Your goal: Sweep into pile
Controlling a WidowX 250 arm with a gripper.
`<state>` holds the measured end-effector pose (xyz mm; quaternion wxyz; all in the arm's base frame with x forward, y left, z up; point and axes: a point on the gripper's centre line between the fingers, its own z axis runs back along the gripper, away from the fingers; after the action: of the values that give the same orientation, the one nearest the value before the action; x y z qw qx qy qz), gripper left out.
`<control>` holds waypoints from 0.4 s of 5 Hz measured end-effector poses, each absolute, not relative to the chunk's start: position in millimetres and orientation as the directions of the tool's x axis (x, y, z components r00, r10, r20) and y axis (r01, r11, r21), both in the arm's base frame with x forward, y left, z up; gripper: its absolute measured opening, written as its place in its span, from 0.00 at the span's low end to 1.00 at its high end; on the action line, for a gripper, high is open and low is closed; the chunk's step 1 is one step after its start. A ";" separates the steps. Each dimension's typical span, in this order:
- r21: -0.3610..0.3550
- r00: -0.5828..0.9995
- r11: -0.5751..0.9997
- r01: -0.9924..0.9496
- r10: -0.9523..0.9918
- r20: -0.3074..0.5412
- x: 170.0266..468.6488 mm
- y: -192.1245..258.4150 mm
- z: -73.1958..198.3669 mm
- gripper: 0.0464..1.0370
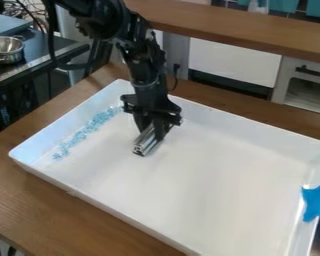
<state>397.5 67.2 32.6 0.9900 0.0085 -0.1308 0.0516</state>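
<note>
The black gripper (155, 128) hangs down inside the white tray, left of its middle and toward the back wall. It is shut on a short silver metal bar (144, 143), whose near end points toward the lower left, low over the tray floor. Small light-blue pieces (87, 129) lie in a long band beside the tray's left wall, from near the back corner toward the front left corner. A gap of bare white floor separates the bar from the blue pieces.
The white tray (116, 210) has raised walls and stands on a wooden table (29, 187). A blue object (316, 201) is at its right wall. A metal pot stands at the upper left, with a wooden counter (243, 30) behind.
</note>
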 end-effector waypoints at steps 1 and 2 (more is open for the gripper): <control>-0.003 0.952 0.988 -0.154 0.149 0.268 397.9 85.5 34.3 0.33; -0.009 0.926 0.963 -0.270 0.262 0.273 389.1 132.7 34.9 0.33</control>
<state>389.1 132.7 34.9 0.9812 0.0144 -0.1369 0.1353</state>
